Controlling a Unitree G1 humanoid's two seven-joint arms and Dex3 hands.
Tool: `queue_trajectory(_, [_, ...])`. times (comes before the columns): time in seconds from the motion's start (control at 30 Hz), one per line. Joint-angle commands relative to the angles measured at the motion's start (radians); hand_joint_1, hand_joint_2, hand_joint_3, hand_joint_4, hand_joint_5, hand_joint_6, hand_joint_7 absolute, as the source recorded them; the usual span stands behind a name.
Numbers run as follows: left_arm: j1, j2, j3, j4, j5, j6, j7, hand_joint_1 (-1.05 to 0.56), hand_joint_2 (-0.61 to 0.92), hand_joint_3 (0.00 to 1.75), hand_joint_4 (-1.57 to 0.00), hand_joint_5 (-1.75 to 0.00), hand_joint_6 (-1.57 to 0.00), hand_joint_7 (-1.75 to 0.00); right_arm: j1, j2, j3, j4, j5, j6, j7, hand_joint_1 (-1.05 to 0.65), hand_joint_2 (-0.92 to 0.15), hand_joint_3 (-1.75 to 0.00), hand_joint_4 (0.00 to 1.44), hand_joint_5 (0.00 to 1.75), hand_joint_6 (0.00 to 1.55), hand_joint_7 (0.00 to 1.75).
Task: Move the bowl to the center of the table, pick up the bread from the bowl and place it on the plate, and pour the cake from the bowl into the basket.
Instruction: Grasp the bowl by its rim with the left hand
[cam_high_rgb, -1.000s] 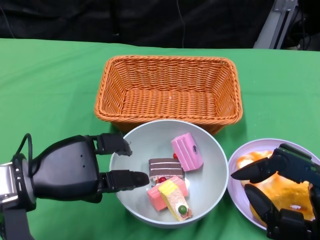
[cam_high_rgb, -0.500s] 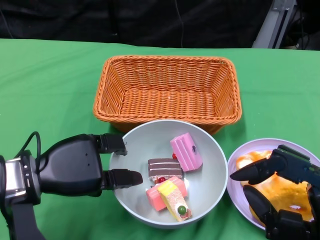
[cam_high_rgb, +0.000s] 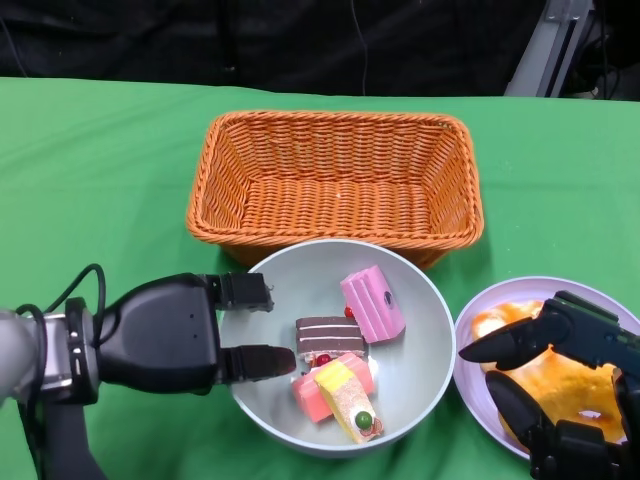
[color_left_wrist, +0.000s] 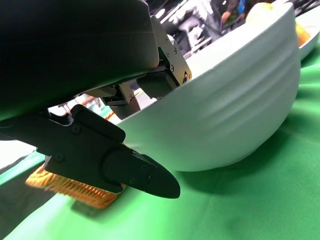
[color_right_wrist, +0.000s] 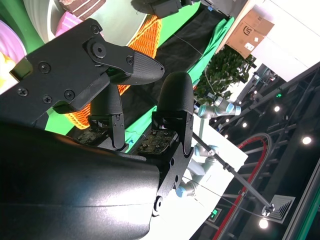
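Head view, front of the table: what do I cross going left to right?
Left hand → bowl with the cake pieces → plate with the bread → right hand. The basket sits farther back, behind the bowl.

- head view looks steeply down on the green table (cam_high_rgb: 100, 150), black backdrop beyond.
- left wrist view sits low at cloth level, very near the bowl (color_left_wrist: 235, 100).
- right wrist view, tilted, looks up past the basket (color_right_wrist: 142, 37) toward the ceiling.
- all share bowl and basket.
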Motion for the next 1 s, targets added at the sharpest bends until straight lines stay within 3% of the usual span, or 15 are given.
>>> queue_trajectory(0.03, [-0.042, -0.007, -0.042, 0.041, 0.019, 0.018, 0.057, -0.62, 0.83, 0.0, -0.31, -0.79, -0.67, -0.01, 0.01, 0.002, 0.005, -0.023, -0.002, -0.003, -0.003, -0.21, -0.51, -0.91, 0.69, 1.38, 0.77, 0.96])
queue_trajectory(0.43, [-0.064, -0.054, -0.109, 0.133, -0.041, -0.044, 0.059, -0.45, 0.88, 0.01, -0.52, -0.92, -0.84, -0.08, 0.049, 0.003, 0.021, -0.051, 0.013, -0.009, 0.001, -0.21, -0.51, -0.91, 0.67, 1.36, 0.75, 0.95])
queue_trajectory(0.57, [-0.075, -0.056, -0.139, 0.142, -0.035, -0.066, 0.106, -0.42, 0.86, 0.0, -0.63, -1.07, -0.97, -0.12, 0.06, 0.0, 0.021, -0.06, 0.013, -0.008, 0.003, -0.22, -0.52, -0.91, 0.67, 1.36, 0.74, 0.96])
queue_trajectory(0.63, [-0.083, -0.059, -0.155, 0.15, -0.03, -0.076, 0.149, -0.37, 0.83, 0.0, -0.54, -1.56, -1.04, -0.31, 0.063, -0.004, 0.019, -0.066, 0.017, -0.004, 0.008, -0.22, -0.54, -0.88, 0.67, 1.36, 0.74, 0.96])
queue_trajectory(0.67, [-0.083, -0.061, -0.16, 0.154, -0.031, -0.079, 0.185, -0.36, 0.83, 0.0, -0.51, -1.65, -0.98, -0.46, 0.063, -0.006, 0.02, -0.068, 0.022, -0.001, 0.011, -0.21, -0.54, -0.87, 0.67, 1.36, 0.74, 0.96])
queue_trajectory(0.73, [-0.083, -0.064, -0.167, 0.163, -0.032, -0.079, 0.227, -0.38, 0.83, 0.0, -0.67, -1.73, -0.9, -0.8, 0.063, -0.007, 0.021, -0.07, 0.028, 0.004, 0.015, -0.2, -0.54, -0.87, 0.66, 1.37, 0.73, 0.96])
queue_trajectory(0.83, [-0.086, -0.064, -0.176, 0.175, -0.041, -0.099, 0.259, -0.36, 0.84, 0.0, -0.77, -1.74, -0.81, -1.07, 0.062, -0.001, 0.023, -0.071, 0.026, 0.009, 0.011, -0.2, -0.54, -0.87, 0.66, 1.37, 0.74, 0.96])
queue_trajectory(1.0, [-0.087, -0.051, -0.197, 0.175, -0.037, -0.128, 0.344, -0.31, 0.87, 0.01, -0.85, -1.75, -0.76, -1.3, 0.05, 0.003, 0.023, -0.053, 0.013, -0.004, -0.003, -0.21, -0.54, -0.87, 0.67, 1.37, 0.74, 0.96])
